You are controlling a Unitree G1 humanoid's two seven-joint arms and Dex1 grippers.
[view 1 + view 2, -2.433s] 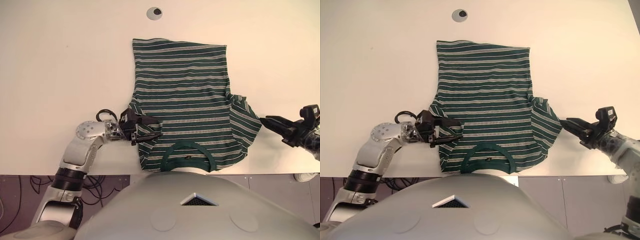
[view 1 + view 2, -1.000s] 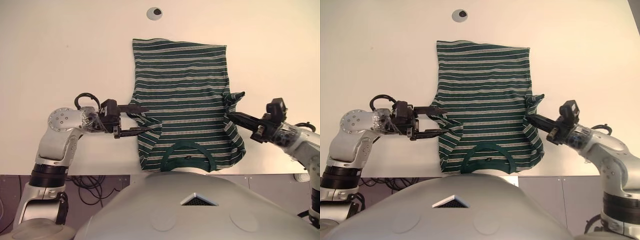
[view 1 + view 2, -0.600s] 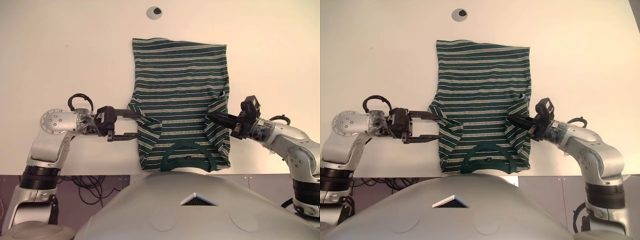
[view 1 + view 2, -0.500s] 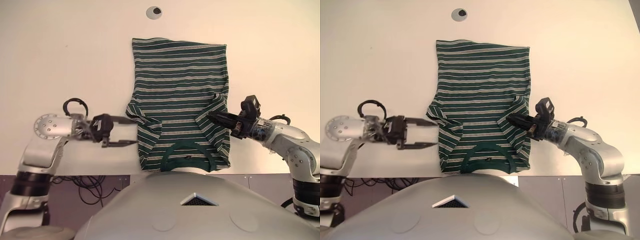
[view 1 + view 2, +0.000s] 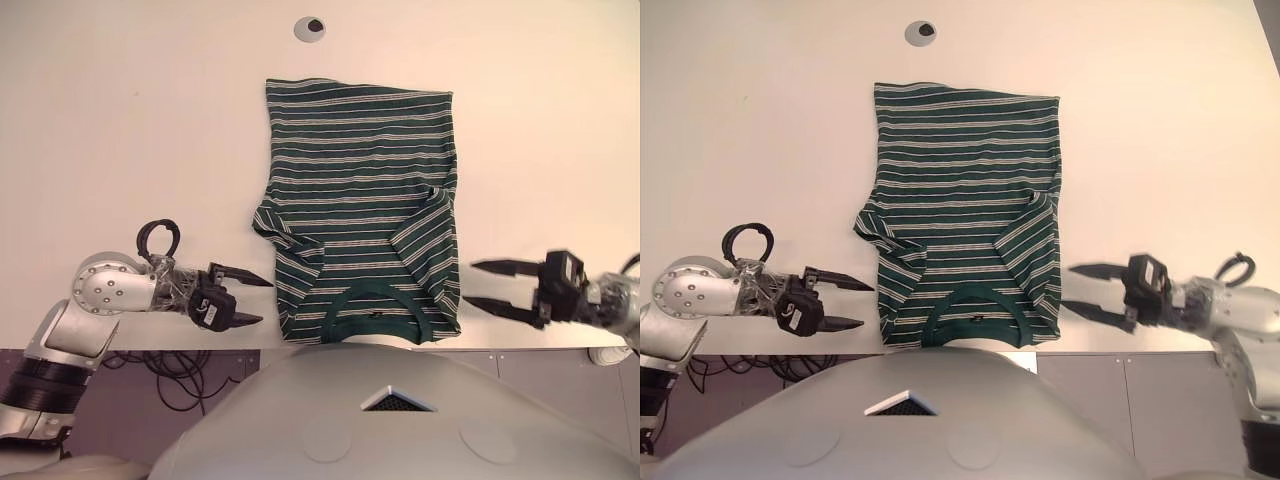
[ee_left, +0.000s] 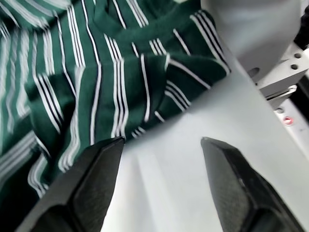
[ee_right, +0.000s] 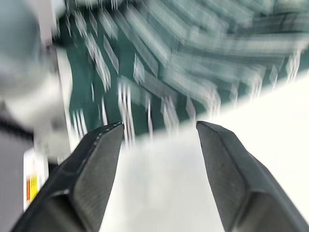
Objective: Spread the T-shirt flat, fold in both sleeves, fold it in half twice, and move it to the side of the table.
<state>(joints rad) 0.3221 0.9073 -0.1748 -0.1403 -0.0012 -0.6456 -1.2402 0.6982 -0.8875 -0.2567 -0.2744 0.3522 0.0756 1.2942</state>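
T-shirt (image 5: pixel 360 210): flat at centre of desk (image 5: pixel 130 150), collar at the near edge | sleeves: both apparently folded in | left hand (image 5: pixel 263 302), right hand (image 5: pixel 471 283): fingers spread, empty, flanking the shirt | outstanding: two half-folds, move aside.

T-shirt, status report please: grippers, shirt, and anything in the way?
Left gripper open, right gripper open, each clear of the T-shirt. It lies flat, both sleeves folded in, not yet halved. Round hole past the far hem, apart.
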